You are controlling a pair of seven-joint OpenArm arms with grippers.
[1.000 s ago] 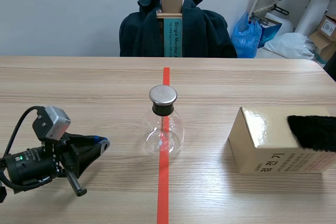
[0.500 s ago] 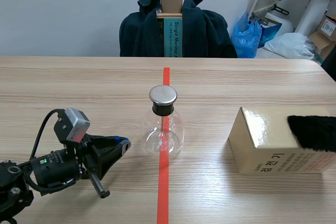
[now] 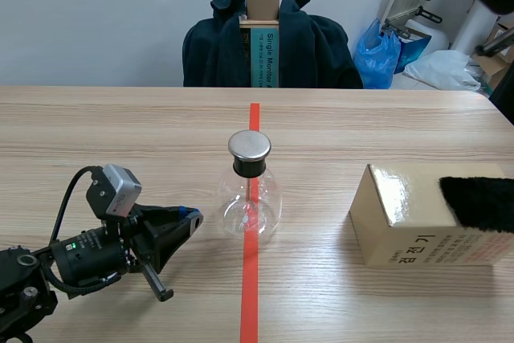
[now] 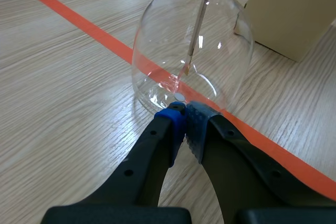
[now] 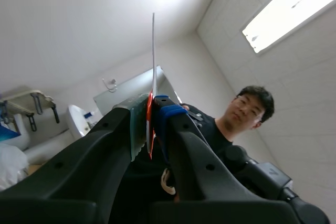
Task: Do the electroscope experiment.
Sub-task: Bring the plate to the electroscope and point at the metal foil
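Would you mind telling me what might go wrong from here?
The shut left gripper sits right at the base of the glass flask; pushing on could slide or tip it. The right gripper pinches a thin strip by one end only, so it might slip or bend.

The wooden table (image 3: 120, 118) bears a glass flask (image 3: 250, 206) mid-table and a cardboard box (image 3: 426, 234) at right.

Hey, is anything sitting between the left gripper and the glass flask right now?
Nothing visible does. The left gripper, fingers shut, sits close to the glass flask at its base, with only bare table between them.
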